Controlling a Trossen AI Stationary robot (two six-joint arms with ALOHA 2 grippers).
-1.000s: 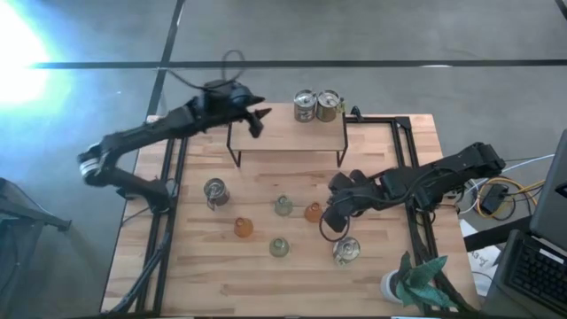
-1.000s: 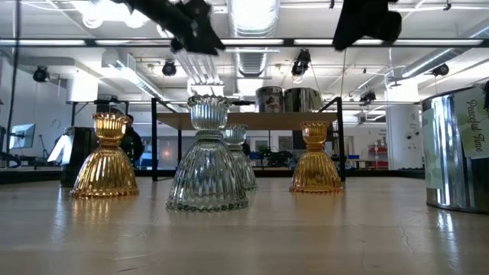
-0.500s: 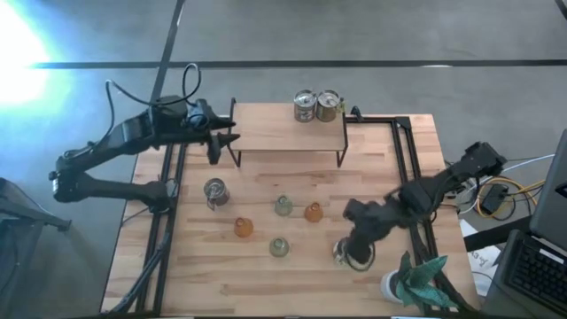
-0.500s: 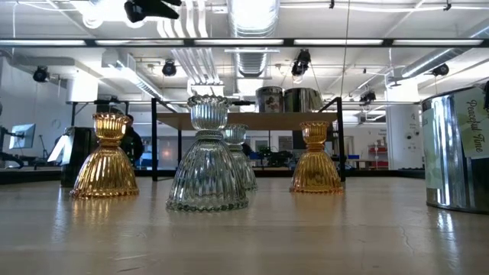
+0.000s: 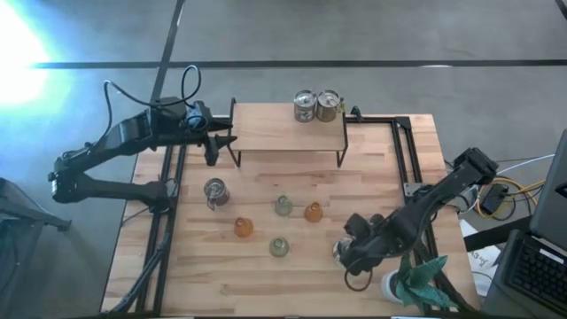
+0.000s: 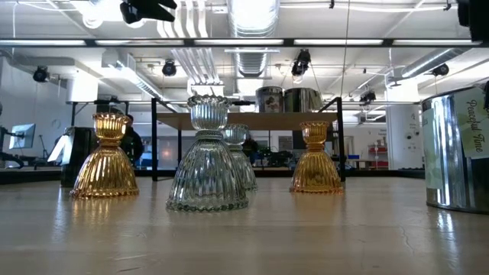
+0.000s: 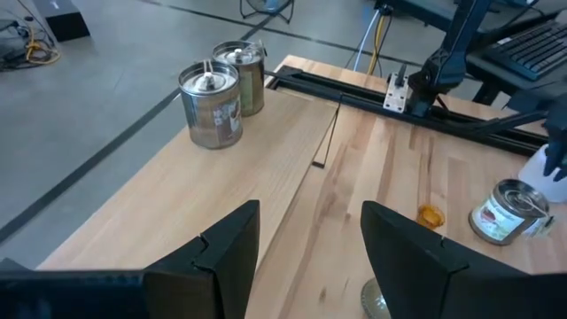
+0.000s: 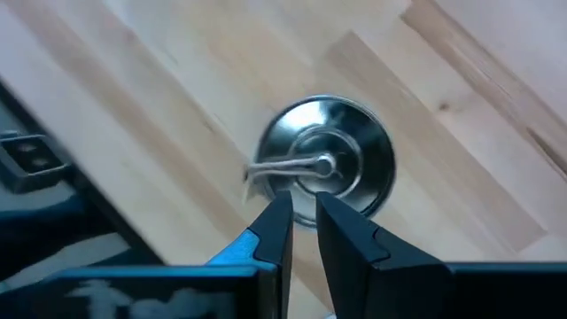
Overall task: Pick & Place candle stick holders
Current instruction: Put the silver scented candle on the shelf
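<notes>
Two silvery can-like holders (image 5: 316,105) stand on the raised wooden shelf (image 5: 283,133). A third silvery holder (image 5: 215,190) stands on the table at the left. Between them two amber glass holders (image 5: 243,228) (image 5: 313,212) and two clear ones (image 5: 283,206) (image 5: 279,247) rest on their wide bases. My right gripper (image 8: 301,208) points down over the near-right silvery holder (image 8: 323,164), fingers shut, with no contact that I can see. My left gripper (image 7: 310,235) hangs open and empty at the shelf's left end (image 5: 217,142).
A white pot with a teal plant (image 5: 403,283) stands at the near right corner, close to my right arm. Black rails (image 5: 412,168) run along the table's left and right sides. The shelf stands on thin black legs (image 5: 232,155).
My left gripper has drawn back from above the shelf toward the table's left edge, still open. My right gripper has swung from beside the right amber holder toward the near edge, rolled and sunk over the near-right silvery holder. No holder has moved.
</notes>
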